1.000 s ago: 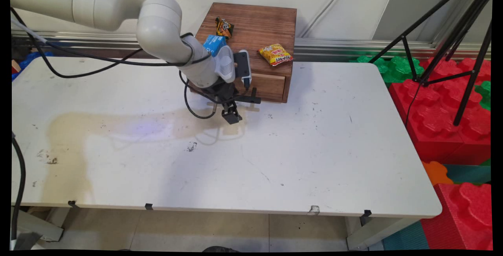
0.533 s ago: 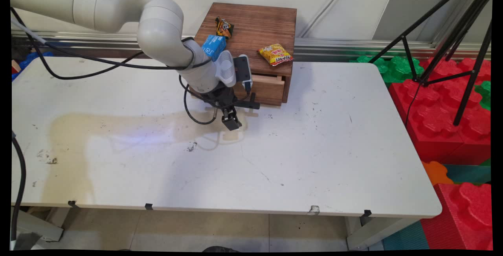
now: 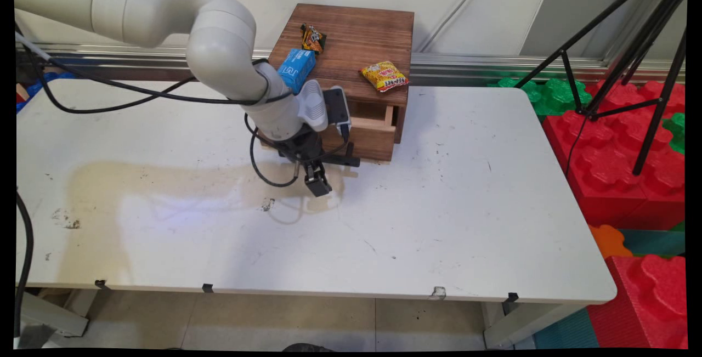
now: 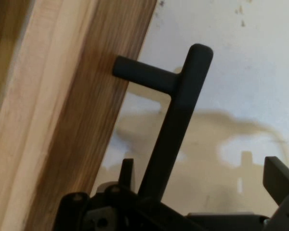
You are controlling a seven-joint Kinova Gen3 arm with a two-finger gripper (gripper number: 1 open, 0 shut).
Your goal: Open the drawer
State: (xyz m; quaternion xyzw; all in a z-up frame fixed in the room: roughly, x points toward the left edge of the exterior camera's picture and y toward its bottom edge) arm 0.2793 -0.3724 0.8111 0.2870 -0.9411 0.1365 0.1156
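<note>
Black two-finger gripper (image 3: 318,184) is placed at the black bar handle (image 4: 176,120) of the brown wooden drawer (image 3: 368,133); it is not closed on the handle.
The drawer is seen partly out of the brown wooden box (image 3: 356,39) on the white table (image 3: 439,209).

White arm (image 3: 219,55) bent downward, wrist low (fingers (image 3: 318,186) open)
</note>
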